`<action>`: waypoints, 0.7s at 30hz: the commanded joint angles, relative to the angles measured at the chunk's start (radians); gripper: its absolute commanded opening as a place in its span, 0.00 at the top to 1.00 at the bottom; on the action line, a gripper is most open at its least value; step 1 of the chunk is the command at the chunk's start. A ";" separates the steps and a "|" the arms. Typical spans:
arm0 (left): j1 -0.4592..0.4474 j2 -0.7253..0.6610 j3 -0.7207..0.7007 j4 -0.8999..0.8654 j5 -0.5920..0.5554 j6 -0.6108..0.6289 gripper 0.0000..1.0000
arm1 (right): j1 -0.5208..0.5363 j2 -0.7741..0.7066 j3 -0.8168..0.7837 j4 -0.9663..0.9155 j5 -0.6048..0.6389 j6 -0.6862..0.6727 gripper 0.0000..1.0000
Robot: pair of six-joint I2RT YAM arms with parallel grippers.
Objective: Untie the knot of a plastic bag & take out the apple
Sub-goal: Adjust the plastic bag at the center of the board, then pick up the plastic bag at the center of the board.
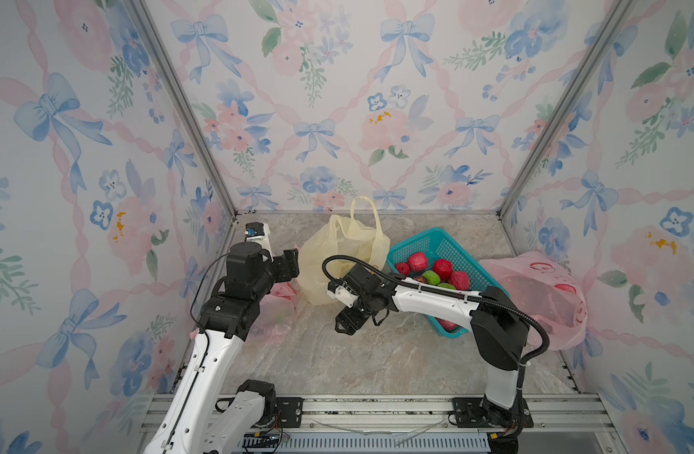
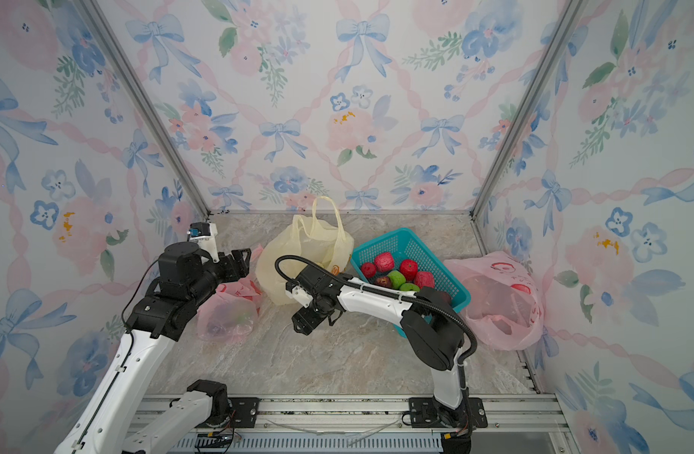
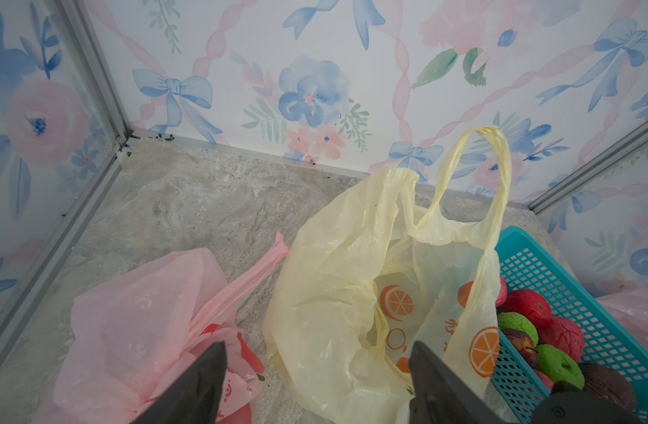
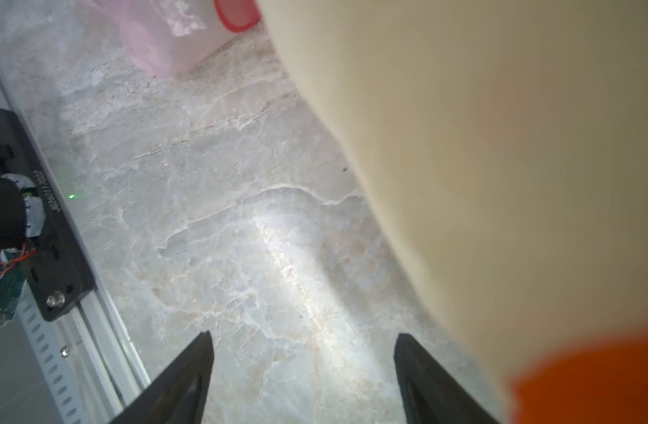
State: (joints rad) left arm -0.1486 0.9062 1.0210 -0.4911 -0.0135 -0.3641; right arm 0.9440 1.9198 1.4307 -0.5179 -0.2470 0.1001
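The left pincer (image 3: 317, 347), spread wide and empty, hovers beside an open yellow plastic bag (image 3: 326, 293); the right pincer (image 4: 303, 339), equally spread and empty, hangs above the marble bench (image 4: 241, 183).

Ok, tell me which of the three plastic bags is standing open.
The yellow bag beside the teal basket: its handles stand apart and its mouth gapes. The pink bag near it is gathered at the neck; the other pink bag lies slumped.

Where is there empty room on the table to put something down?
The wide bare tabletop near the front rail, before the yellow bag. Also the back left corner. Crowded at the back right: teal basket, pink bag.
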 commanded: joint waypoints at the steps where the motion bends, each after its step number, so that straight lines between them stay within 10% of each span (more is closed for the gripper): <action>1: 0.065 0.009 -0.018 -0.042 0.004 -0.003 0.19 | 0.000 -0.006 0.093 0.144 0.004 0.029 0.20; 21: 0.415 -0.074 -0.102 -0.041 0.206 0.008 0.18 | 0.166 0.467 0.728 0.283 -0.031 0.122 0.08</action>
State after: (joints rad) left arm 0.2493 0.8455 0.9329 -0.5339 0.1436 -0.3641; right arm 1.0897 2.3383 2.0506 -0.1902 -0.2985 0.1947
